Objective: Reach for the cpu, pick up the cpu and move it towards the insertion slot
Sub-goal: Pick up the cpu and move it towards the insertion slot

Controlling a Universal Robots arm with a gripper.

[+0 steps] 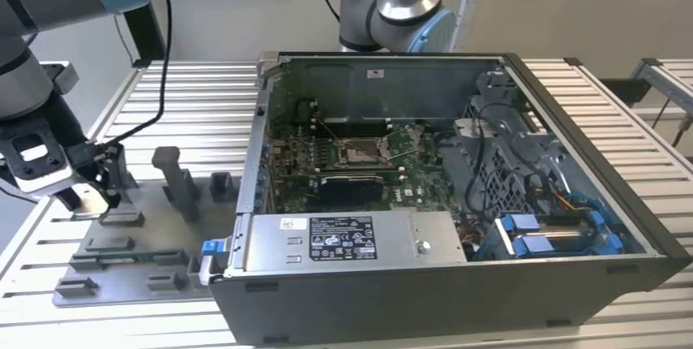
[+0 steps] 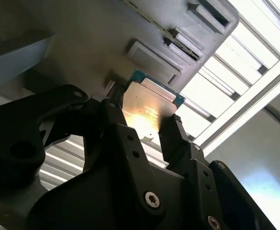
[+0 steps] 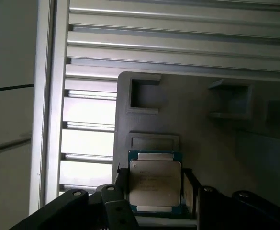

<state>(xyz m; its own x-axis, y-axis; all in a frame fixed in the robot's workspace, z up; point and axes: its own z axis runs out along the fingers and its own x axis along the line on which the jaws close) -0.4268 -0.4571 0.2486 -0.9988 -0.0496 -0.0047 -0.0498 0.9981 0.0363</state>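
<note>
The cpu [image 3: 155, 184], a small square chip with a silvery top and a green rim, sits between the two black fingers of my gripper [image 3: 155, 178], which press on its opposite edges. The second wrist view shows the same grip: gripper [image 2: 142, 117] shut on the cpu [image 2: 149, 100], just over the grey tray [image 2: 106, 33]. In the exterior view my gripper [image 1: 92, 199] hangs low over the far end of the grey tray [image 1: 119, 272] at that view's left. The insertion slot [image 1: 361, 151], a silver-framed socket on the green board, lies inside the open computer case, well to the right.
The open computer case [image 1: 455, 284] fills the exterior view's middle and right, with tall walls around the board. Upright pegs [image 1: 174, 178] stand on the tray beside my gripper. A second arm's base [image 1: 390, 8] stands behind the case. The slatted metal table [image 1: 195, 89] lies underneath.
</note>
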